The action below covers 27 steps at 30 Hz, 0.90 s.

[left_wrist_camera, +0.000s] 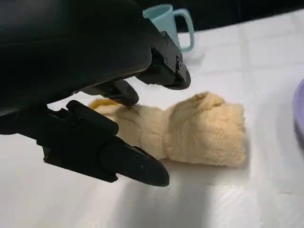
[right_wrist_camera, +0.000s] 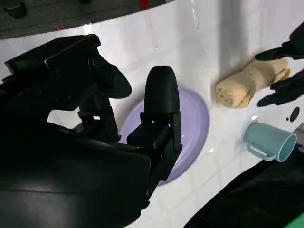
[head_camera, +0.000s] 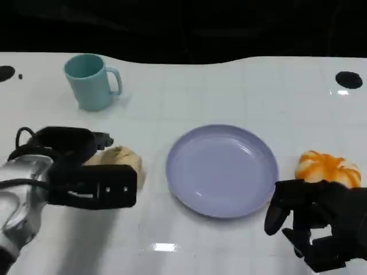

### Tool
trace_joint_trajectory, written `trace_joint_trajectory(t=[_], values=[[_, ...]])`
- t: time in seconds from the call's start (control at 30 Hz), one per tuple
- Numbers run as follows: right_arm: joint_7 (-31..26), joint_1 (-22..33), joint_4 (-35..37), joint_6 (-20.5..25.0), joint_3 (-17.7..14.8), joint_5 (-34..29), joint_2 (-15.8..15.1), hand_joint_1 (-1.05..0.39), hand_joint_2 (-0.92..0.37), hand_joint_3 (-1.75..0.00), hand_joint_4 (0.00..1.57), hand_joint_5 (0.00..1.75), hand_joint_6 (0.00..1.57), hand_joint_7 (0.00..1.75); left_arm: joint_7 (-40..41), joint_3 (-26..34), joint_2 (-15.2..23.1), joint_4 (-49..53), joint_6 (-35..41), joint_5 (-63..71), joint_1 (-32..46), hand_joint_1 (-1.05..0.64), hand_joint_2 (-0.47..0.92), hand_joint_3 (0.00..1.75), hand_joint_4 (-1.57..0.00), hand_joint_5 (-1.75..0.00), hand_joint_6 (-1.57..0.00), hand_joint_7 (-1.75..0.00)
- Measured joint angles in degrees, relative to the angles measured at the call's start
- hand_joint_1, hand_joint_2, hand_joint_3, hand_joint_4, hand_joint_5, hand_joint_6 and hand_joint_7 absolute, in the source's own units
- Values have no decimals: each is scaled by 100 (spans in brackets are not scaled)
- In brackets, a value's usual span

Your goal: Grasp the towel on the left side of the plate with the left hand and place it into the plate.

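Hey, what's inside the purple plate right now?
Nothing that shows: the plate has a bare purple surface in the head view. In the right wrist view the right hand covers part of it. The towel lies beside it, on the table.

You have a rolled towel of pale yellow terry lying on its side on the white worktop, just left of the plate and apart from it. Its fabric bunches in soft folds near the middle, and one end shows the rolled layers. Your plate is round, lavender and shallow, sitting flat and upright near the middle of the worktop with nothing in it.
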Motion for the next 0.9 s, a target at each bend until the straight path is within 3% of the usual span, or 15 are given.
trace_joint_trajectory(t=[0.3,0.33,0.37,0.43,0.5,0.53,0.57,0.6,0.63,0.67,0.73,0.8,0.9], values=[[-2,30,17,-138,2,-14,4,2,-56,-109,72,174,69,145,954,-51,-417,2134,-932,-188,-593,-36,92,6,-92,-18,-82,-7],[-2,30,17,-138,3,-14,4,2,-56,-109,72,174,69,145,1038,-46,-445,2283,-1012,-235,-606,-34,92,7,-90,-32,-87,-6],[-2,30,17,-137,2,-14,4,3,-56,-109,72,174,69,145,1098,-43,-467,2406,-1097,-293,-609,-29,92,10,-83,-62,-95,-4],[-1,29,17,-131,2,-14,4,3,-56,-109,72,174,70,145,1287,-38,-506,2582,-1239,-358,-648,-23,92,13,-84,-109,-111,-7],[-2,27,16,-130,1,-13,4,3,-56,-110,72,173,69,145,1518,-40,-533,2732,-1361,-368,-676,-21,91,11,-89,-136,-122,-11],[-1,29,16,-131,0,-13,4,3,-56,-110,72,173,69,145,1654,-42,-540,2777,-1427,-367,-675,-20,91,10,-88,-151,-123,-22],[-1,30,16,-131,0,-13,4,3,-56,-110,72,173,69,145,1779,-43,-547,2805,-1486,-366,-675,-20,91,9,-86,-159,-115,-44],[-1,30,16,-131,-1,-13,4,3,-56,-110,72,173,69,145,1892,-44,-550,2821,-1549,-365,-675,-18,90,22,-88,-168,-90,-115],[-1,30,16,-131,-1,-12,4,3,-56,-110,72,173,69,145,2022,-46,-552,2827,-1609,-359,-669,-17,85,38,-88,-171,-78,-144],[-1,31,16,-131,-3,-12,4,3,-56,-110,72,173,70,145,2165,-46,-552,2827,-1670,-355,-663,-17,76,60,-88,-173,-70,-161],[-1,32,15,-131,-5,-12,4,3,-56,-111,72,173,70,145,2410,-45,-552,2824,-1795,-353,-648,-17,69,75,-88,-174,-66,-167],[-1,32,16,-131,-7,-10,4,3,-56,-110,72,173,70,145,2578,-34,-553,2790,-1869,-366,-600,-18,67,77,-86,-175,-66,-163],[-1,33,15,-131,-9,-9,4,3,-56,-110,72,174,70,145,2700,121,-602,2676,-1868,-532,-495,-18,67,79,-88,-175,-64,-170]])
